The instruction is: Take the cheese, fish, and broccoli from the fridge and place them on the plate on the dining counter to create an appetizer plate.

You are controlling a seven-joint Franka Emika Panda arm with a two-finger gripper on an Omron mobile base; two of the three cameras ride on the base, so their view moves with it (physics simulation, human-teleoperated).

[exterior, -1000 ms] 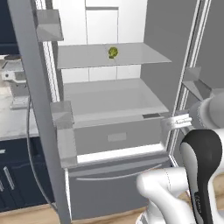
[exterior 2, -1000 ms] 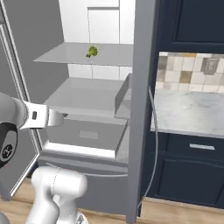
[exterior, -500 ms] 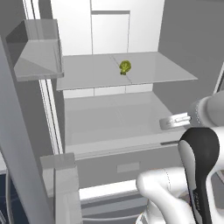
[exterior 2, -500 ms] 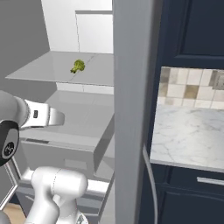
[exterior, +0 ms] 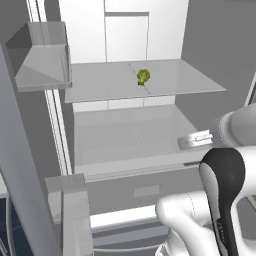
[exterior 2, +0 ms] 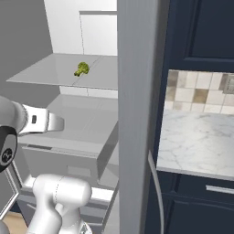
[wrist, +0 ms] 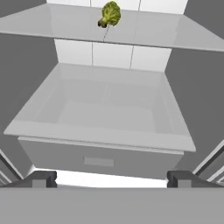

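Jaws spread wide and holding nothing: the two-finger gripper (wrist: 112, 178) sits low in front of the tall grey steel fridge (exterior: 210, 55), its dark fingertips (wrist: 40, 178) level with the pale lower drawer (wrist: 105, 113). The small bumpy yellow-green broccoli (wrist: 109, 14) rests on the clear glass shelf (exterior: 175, 80) above and farther back, well apart from the fingers. To do this well, raise the hand to shelf height, keep the jaws open, centre them on the floret, then go straight in and close gently. Cheese and fish may lie elsewhere in the fridge, hard to tell. Against half a second ago, both base views look nearly the same, so the base has held still; the broccoli hasn't budged.
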